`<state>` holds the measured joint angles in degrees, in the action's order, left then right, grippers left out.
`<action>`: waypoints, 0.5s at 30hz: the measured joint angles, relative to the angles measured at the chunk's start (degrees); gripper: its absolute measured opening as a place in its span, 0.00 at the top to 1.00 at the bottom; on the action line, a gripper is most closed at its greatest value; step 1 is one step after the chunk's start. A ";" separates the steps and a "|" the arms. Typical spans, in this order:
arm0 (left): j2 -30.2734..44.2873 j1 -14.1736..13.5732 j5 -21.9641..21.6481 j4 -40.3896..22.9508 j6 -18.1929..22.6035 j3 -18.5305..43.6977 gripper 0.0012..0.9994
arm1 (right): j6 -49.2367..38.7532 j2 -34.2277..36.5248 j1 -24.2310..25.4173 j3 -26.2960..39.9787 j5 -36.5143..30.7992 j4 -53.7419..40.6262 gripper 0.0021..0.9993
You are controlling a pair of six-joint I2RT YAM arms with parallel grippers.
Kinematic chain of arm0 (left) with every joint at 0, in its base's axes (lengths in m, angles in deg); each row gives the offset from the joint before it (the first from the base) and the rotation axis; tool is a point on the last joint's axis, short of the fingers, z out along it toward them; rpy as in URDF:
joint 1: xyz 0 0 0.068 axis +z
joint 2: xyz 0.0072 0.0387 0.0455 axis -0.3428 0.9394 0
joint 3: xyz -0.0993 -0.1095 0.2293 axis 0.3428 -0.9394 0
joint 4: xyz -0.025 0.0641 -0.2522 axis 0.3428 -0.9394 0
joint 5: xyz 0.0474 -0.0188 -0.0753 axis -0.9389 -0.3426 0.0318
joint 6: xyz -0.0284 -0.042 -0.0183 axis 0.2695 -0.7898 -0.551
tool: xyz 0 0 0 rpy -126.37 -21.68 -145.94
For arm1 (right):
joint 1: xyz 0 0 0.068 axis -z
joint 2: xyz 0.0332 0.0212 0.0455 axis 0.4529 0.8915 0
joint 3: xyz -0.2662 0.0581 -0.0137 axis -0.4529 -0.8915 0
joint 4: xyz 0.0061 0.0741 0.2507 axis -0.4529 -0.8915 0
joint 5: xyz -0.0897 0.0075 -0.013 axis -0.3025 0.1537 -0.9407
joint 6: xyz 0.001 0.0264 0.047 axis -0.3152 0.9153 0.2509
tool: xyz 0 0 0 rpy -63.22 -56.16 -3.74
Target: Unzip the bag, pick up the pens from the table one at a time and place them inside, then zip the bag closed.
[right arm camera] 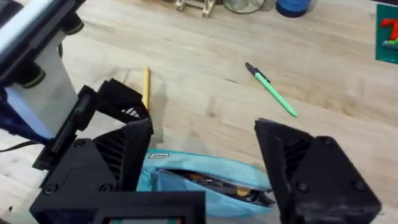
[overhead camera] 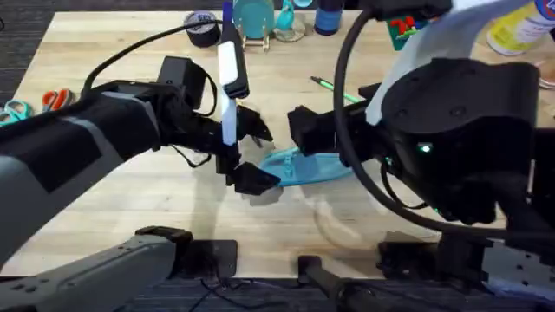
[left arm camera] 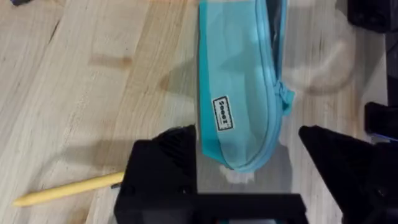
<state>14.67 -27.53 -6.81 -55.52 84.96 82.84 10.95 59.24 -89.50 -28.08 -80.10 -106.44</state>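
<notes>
The light-blue bag (overhead camera: pixel 310 167) lies mid-table, and in the right wrist view its zipper (right arm camera: pixel 211 184) looks parted, with something dark inside. My left gripper (left arm camera: pixel 245 132) is open, its fingers (left arm camera: pixel 165 163) on either side of the bag's (left arm camera: pixel 239 81) end near the zipper pull (left arm camera: pixel 286 98). My right gripper (right arm camera: pixel 193 118) hangs open well above the bag's (right arm camera: pixel 186 171) other part. The yellow pen (left arm camera: pixel 68 190) lies on the table beside my left gripper (overhead camera: pixel 251 178). Farther back the green pen (overhead camera: pixel 334 87) lies alone, beyond my right gripper (overhead camera: pixel 299 130).
Scissors (overhead camera: pixel 30 102) lie at the table's left edge. Along the back edge stand a tape roll (overhead camera: pixel 202 28), a teal holder (overhead camera: pixel 256 17), a blue bottle (overhead camera: pixel 328 16), a red-green box (overhead camera: pixel 403 30) and a yellow bottle (overhead camera: pixel 520 26).
</notes>
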 joint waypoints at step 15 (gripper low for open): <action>0.00 0.00 -0.19 -0.07 -8.68 0.73 0.00 | -0.17 2.10 0.00 0.00 -0.99 -0.69 0.00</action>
<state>14.67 -27.53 -7.00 -55.60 76.28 83.58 10.78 61.34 -89.50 -28.08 -81.08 -107.13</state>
